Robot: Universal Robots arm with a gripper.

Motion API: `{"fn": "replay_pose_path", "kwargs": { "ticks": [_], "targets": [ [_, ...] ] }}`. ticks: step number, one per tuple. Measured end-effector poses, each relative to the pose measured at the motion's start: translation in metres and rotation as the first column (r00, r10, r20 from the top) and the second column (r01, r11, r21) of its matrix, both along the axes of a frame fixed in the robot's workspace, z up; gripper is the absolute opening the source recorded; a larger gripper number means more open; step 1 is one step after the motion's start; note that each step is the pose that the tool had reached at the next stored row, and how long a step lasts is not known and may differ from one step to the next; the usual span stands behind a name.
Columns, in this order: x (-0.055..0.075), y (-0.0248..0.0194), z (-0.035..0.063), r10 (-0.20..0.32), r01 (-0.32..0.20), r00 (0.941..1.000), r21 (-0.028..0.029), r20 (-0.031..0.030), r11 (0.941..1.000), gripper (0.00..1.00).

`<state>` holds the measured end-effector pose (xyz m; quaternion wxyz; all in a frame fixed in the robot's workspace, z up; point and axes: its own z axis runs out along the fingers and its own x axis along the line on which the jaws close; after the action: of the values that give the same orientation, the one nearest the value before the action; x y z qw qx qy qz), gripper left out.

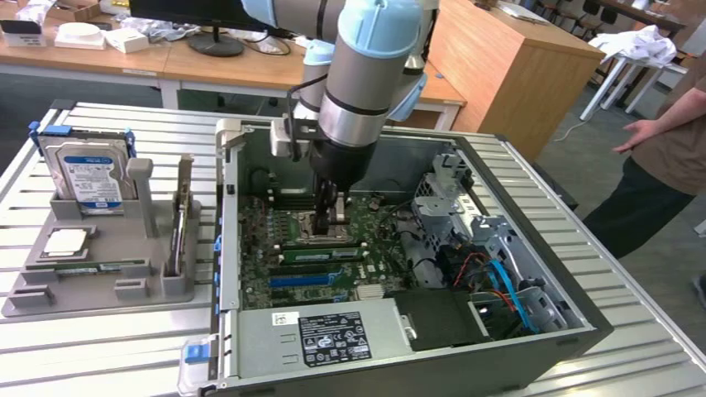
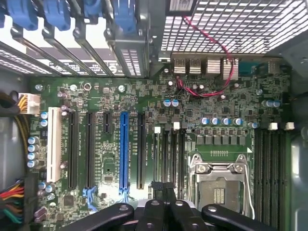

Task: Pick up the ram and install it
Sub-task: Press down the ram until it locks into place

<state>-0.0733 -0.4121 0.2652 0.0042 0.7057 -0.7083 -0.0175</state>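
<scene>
Tool [image 1: 331, 222] hanging low inside open computer case [image 1: 530, 331], fingers together, gripping nothing visible, just above motherboard [image 2: 144, 96] (near processor socket [image 2: 219, 185]). Ram [image 1: 177, 236] standing upright in grey holder [image 1: 78, 289] on desk.

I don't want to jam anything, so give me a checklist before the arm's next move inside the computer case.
1. Hand shut: ok.
2. Hand above the green motherboard inside the open black computer case: ok.
3. Anything gripped in the hand: no.
4. Narrow green ram stick upright in the grey plastic holder: ok.
5. Person's hand away from the case: ok.
</scene>
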Motion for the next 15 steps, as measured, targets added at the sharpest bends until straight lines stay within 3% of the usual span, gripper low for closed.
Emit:
{"fn": "replay_pose_path", "kwargs": {
  "ticks": [15],
  "targets": [
    [0.0, 0.0, 0.0268, 0.0, 0.0, 1.0, 0.0, -0.0001, 1.0, 0.1]
  ]
}}
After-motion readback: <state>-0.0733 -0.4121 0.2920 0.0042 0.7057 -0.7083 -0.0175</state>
